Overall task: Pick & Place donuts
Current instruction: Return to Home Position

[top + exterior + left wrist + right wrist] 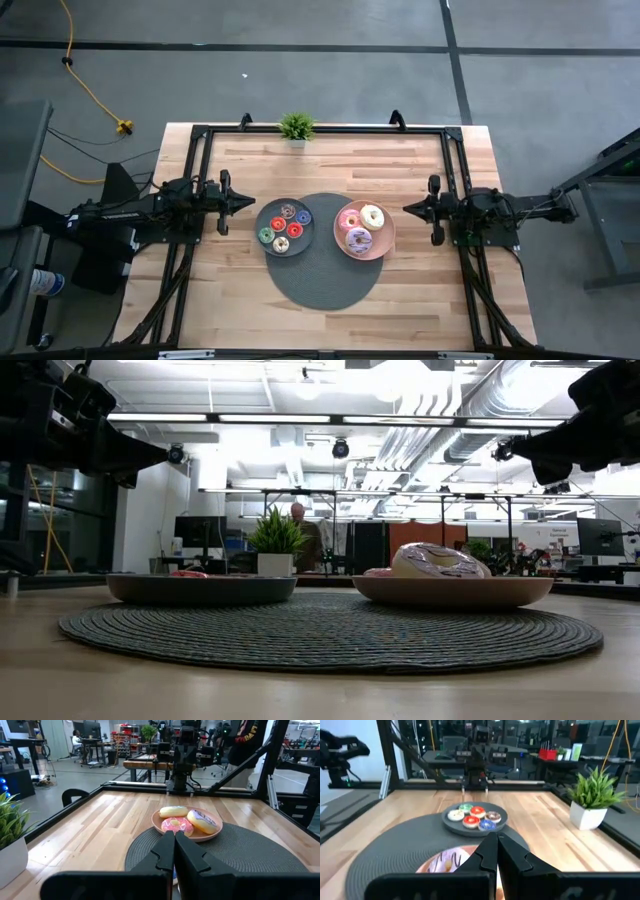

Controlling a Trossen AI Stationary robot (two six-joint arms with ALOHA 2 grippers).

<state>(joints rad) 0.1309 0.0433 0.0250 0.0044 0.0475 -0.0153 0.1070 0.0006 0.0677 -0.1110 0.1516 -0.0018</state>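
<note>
Three larger iced donuts, pink [349,220], white [372,215] and purple [358,240], lie on a pink plate [385,246]. Several tiny donuts, red [279,224], green [266,236], blue [303,216] and brown [288,211] among them, lie on a grey plate [262,216]. Both plates rest on a round dark woven mat [322,280]. My left gripper [253,203] hovers shut above the table, left of the grey plate. My right gripper [405,208] hovers shut, right of the pink plate. Neither touches anything.
A small potted plant [296,126] stands at the far edge of the table. A black metal frame [320,130] runs around the tabletop. Bare wood lies near the near edge [320,325]. A person [299,520] shows far behind the table in the low view.
</note>
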